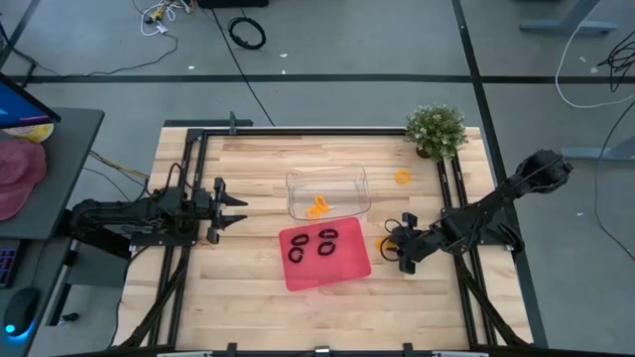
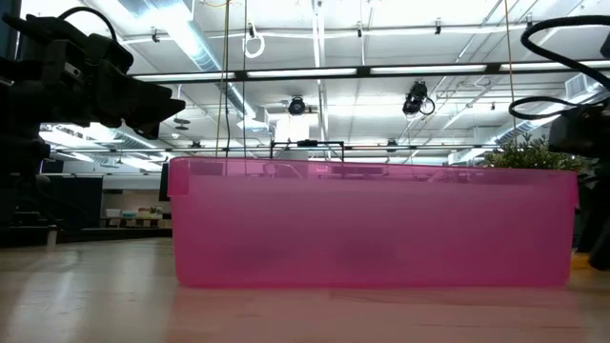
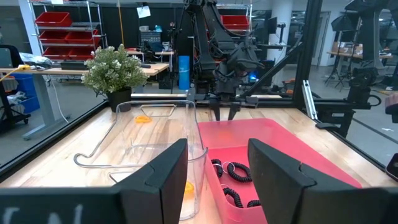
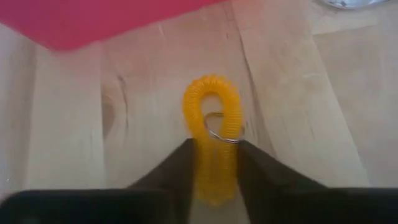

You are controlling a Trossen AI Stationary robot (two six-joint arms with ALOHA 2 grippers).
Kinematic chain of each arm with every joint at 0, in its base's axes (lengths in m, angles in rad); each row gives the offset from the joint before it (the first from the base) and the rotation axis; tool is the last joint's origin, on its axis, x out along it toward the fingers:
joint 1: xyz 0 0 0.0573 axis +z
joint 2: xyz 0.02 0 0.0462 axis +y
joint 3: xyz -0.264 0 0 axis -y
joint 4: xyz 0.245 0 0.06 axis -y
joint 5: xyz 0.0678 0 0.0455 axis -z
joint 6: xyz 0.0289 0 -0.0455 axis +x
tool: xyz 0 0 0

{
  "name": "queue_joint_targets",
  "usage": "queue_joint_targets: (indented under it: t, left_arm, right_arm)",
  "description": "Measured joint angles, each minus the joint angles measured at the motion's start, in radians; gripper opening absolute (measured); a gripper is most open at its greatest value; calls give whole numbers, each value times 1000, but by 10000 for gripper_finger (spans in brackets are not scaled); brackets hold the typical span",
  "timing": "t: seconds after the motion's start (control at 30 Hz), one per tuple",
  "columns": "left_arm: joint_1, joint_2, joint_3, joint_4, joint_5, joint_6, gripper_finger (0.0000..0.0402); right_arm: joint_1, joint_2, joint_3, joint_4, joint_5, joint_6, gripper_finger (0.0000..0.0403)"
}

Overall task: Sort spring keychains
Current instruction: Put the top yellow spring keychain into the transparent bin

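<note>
An orange spring keychain (image 4: pixel 211 99) lies on the wooden table just right of the red tray (image 1: pixel 347 273), and my right gripper (image 4: pixel 215 144) is shut on it; the high view shows the gripper (image 1: pixel 395 248) at the tray's right side. Four black spring keychains (image 1: pixel 316 246) lie in the red tray. Orange spring keychains (image 1: pixel 317 208) lie in the clear container (image 1: pixel 352 183) behind it. One more orange keychain (image 1: pixel 402 178) lies on the table near the plant. My left gripper (image 3: pixel 214 180) waits open at the table's left, pointing level. My right gripper pinches the orange keychain's near part (image 4: pixel 214 171) between its two fingers, squashing the loop long and narrow. The fingers slant down from the table's right side. The loop's far end, with its small metal ring (image 4: pixel 216 127), sticks out past the fingertips and lies on the table.
A potted plant (image 1: pixel 437 129) stands at the far right corner. The table's black frame rails (image 1: pixel 189 178) run along both sides. In the low view the tray's pink wall (image 2: pixel 372 224) blocks most of the table behind it.
</note>
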Motion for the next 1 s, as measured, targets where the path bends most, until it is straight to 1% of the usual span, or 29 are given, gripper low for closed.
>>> queue_joint_targets:
  t: [0.1, 0.13, 0.17, 0.37, 1.0]
  left_arm:
    - [0, 0, 0, 0, 0, 0, 172]
    - [0, 0, 0, 0, 0, 0, 172]
    - [0, 0, 0, 0, 0, 0, 172]
    - [0, 0, 0, 0, 0, 0, 172]
    - [0, 0, 0, 0, 0, 0, 172]
  right_arm:
    - [-6, 0, 0, 12, -4, -2, 38]
    - [-7, 0, 0, 17, -7, -5, 24]
    - [-8, 0, 0, 25, -13, -10, 19]
    - [-7, 1, 0, 54, -22, -18, 17]
    - [-18, 0, 0, 56, -18, 4, 15]
